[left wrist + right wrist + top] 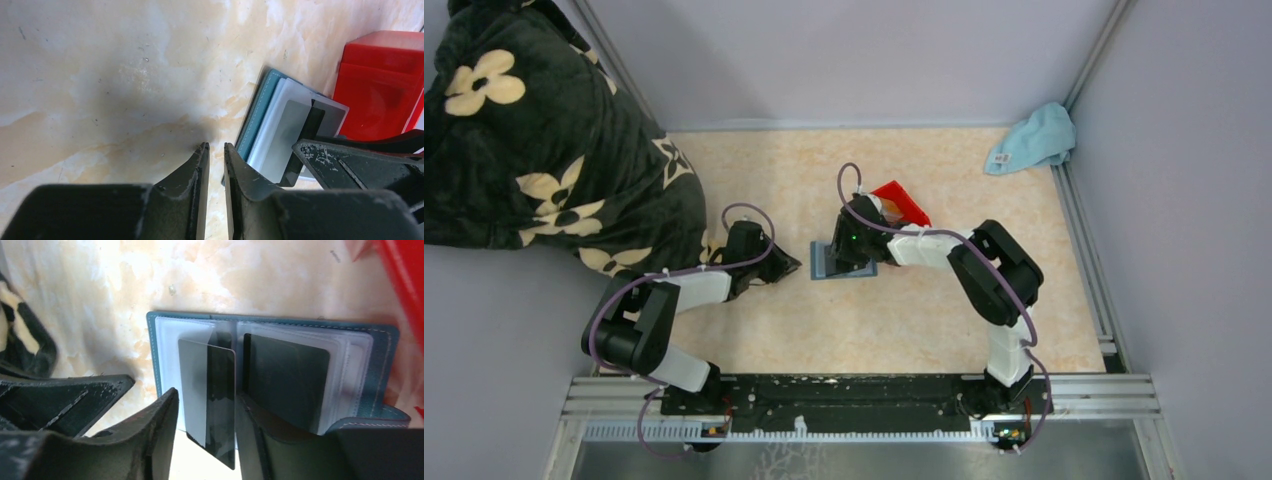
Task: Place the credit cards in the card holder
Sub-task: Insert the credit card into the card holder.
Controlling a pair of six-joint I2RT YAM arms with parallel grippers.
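The teal card holder (386,365) lies open on the table, its clear sleeves facing up. One dark credit card (210,385) sits partly in the left sleeve, and its near end sticks out between my right gripper's (207,395) fingers. Those jaws stand apart, with a gap beside the card on the left. A second dark card (285,380) rests in the right sleeve. My left gripper (216,146) hovers low just left of the card holder (260,107), its jaws a narrow slit apart with nothing between them. From above, the left gripper is left of the holder (824,262) and the right one is over it.
A red plastic bin (902,203) lies just behind the holder, close to the right arm. A light blue cloth (1034,138) is in the far right corner. A dark flowered blanket (534,130) covers the left side, touching the left arm.
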